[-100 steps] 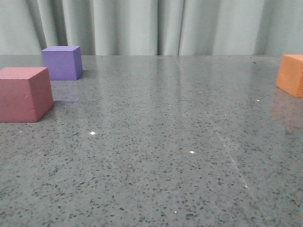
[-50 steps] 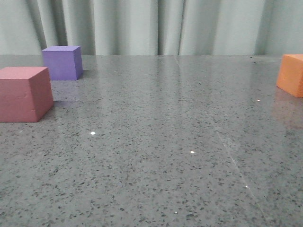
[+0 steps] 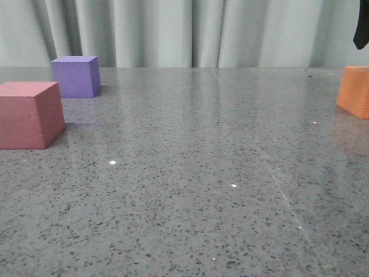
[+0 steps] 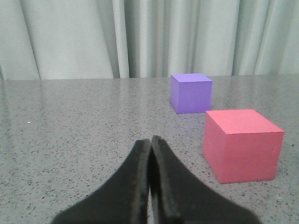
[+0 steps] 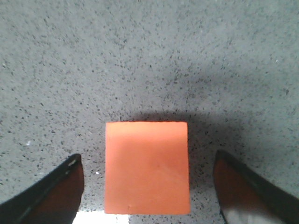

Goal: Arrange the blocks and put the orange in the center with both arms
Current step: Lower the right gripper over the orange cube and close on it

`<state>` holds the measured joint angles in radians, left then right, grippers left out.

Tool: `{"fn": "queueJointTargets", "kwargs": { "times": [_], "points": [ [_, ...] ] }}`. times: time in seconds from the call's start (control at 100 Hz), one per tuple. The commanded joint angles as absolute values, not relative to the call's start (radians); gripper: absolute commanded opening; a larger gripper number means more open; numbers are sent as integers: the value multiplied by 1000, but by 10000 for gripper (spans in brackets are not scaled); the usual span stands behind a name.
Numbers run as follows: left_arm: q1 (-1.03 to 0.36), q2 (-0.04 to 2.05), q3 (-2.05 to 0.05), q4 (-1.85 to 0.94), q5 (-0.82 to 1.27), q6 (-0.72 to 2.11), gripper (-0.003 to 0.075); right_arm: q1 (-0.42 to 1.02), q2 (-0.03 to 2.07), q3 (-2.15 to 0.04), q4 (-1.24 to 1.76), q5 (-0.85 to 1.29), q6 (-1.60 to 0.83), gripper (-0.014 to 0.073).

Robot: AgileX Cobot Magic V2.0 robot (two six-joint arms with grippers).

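Looks like lab test bench: speckled grey stone-look tabletop [image 3: 190, 173], plain pale curtain backdrop [image 3: 173, 32].

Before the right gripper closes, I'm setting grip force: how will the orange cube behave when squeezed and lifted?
The orange cube looks like matte foam, so it is probably light and may dent slightly. Its flat faces sit square between the open right gripper, so it shouldn't roll or twist. The matte surface likely grips well.
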<state>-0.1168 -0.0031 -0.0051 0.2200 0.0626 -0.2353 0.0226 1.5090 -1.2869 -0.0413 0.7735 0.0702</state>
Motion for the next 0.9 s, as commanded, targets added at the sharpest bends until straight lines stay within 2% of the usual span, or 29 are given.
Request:
{"fn": "queueJointTargets", "kwargs": {
  "times": [0.0, 0.72, 0.82, 0.89],
  "points": [
    [-115, -36, 51, 217, -11, -234, -19, 25, 1492, -1325, -66, 734, 58, 571],
    [-115, -36, 51, 217, -11, -234, -19, 25, 1630, -1324, -72, 721, 58, 561],
    [-115, -36, 51, 217, -11, -234, -19, 25, 1637, -1324, -70, 727, 59, 463],
    [-115, -36, 51, 217, -11, -234, -19, 25, 1637, -1324, -70, 727, 60, 312]
  ]
}}
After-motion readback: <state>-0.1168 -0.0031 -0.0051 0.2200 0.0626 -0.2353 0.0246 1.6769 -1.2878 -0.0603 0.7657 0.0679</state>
